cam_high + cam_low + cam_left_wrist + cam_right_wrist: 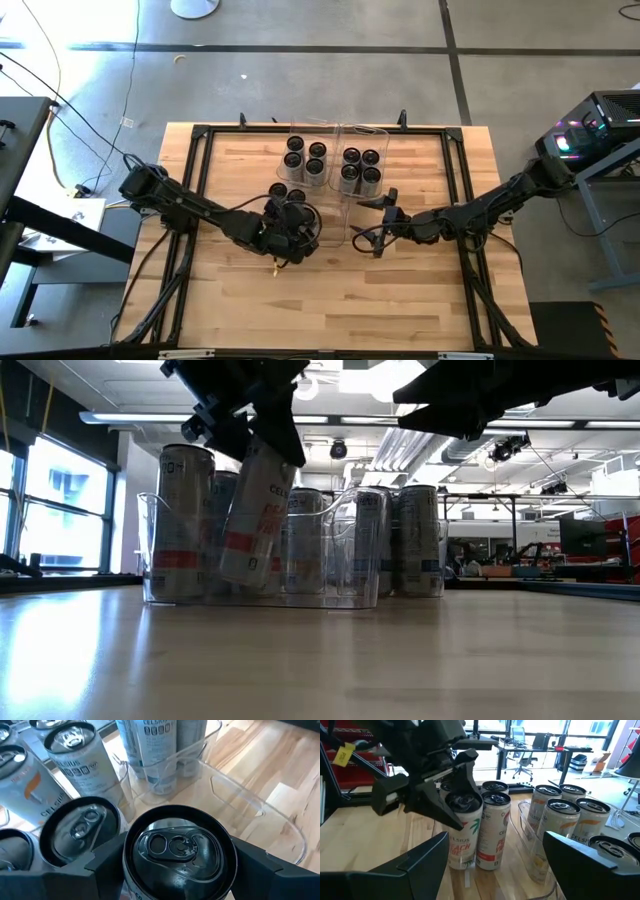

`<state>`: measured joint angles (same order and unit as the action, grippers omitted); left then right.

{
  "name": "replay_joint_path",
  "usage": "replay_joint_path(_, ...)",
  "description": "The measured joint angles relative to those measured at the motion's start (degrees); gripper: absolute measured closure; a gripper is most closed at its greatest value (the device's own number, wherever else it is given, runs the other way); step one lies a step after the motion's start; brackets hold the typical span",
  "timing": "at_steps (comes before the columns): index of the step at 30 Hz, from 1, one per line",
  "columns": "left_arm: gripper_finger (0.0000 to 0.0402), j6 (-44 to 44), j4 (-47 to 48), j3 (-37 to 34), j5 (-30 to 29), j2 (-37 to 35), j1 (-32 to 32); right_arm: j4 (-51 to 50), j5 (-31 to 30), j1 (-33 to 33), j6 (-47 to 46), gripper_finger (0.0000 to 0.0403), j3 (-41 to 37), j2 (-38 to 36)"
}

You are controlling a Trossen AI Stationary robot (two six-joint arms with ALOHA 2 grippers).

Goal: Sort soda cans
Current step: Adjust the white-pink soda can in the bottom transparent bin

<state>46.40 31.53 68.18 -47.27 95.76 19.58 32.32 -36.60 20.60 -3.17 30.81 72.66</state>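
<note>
Wooden surface (400,300) in an open workshop, dark frame around its edge. Two clear bins (345,135) side by side at the far middle: left one holds four soda cans (305,158), right one four more (360,168). Two cans stand in a third clear bin just in front of the left bin. Left pincer (290,220) clamped on the rim of a tilted can (255,510) beside those. Right pincer (378,222) fingers apart, holding nothing, near the front of the right bin

"CELSIUS" on soda cans (155,750)
</note>
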Motion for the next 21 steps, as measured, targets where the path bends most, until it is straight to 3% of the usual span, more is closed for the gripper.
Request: replay_joint_path(21, 0.0122, 4.43, 3.17, 0.07, 1.31, 0.73, 0.23, -0.04, 0.0, 0.0, 0.13, 0.0086, 0.0, 0.02)
